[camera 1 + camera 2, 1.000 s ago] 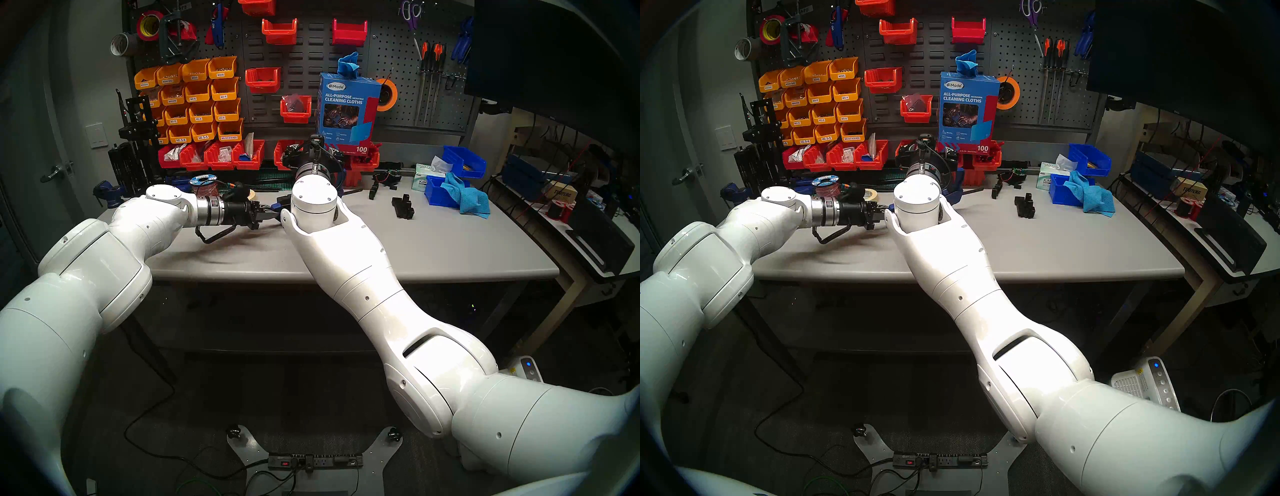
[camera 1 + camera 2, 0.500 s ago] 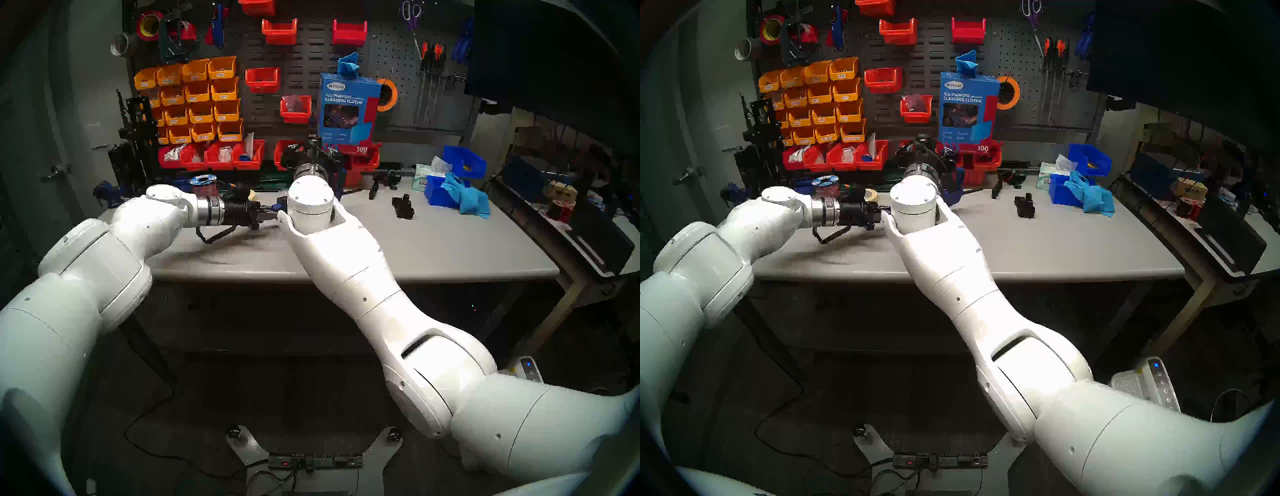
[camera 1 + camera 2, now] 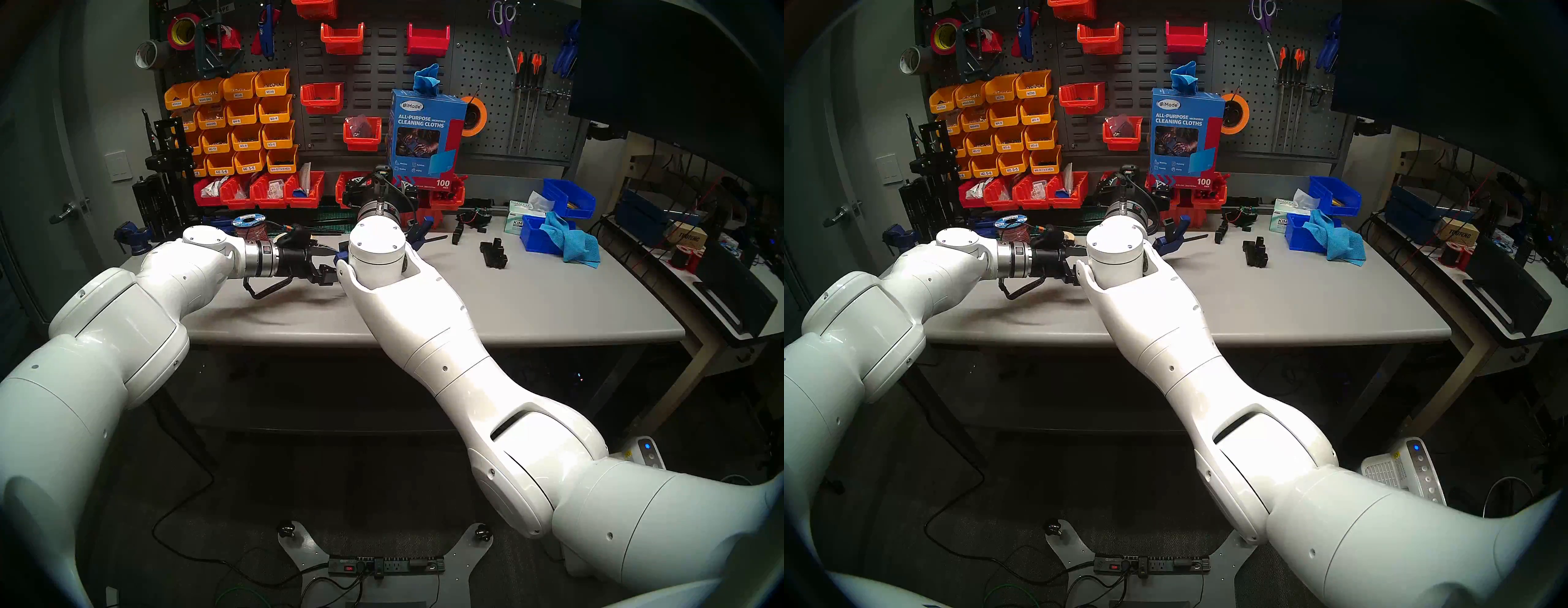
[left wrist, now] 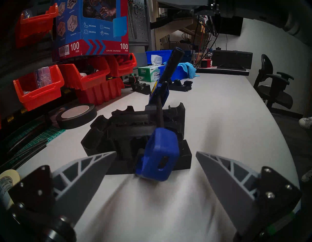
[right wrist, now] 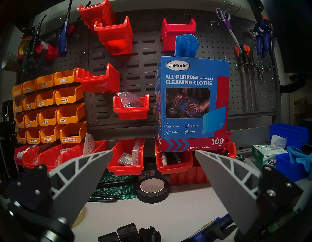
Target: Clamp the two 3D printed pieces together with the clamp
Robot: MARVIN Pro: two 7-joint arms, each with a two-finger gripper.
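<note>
Clamp (image 4: 157, 152) sits across the two 3D printed pieces (image 4: 135, 125) on the grey table (image 4: 219, 118), its blue jaws on either side of the black stack and its handle rising away behind. Left gripper (image 4: 156, 166) hangs just short of the near blue jaw, fingers spread wide and holding nothing. Right gripper (image 5: 153, 166) is raised above the table facing the pegboard (image 5: 145, 50), fingers also spread and empty. Black tape roll (image 4: 76, 116) lies just on the pegboard side of the pieces

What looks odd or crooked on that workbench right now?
The blue clamp sits on the black printed pieces with its handle tilted up off the table, nothing holding it. A blue cloth spills from its blue bin.
</note>
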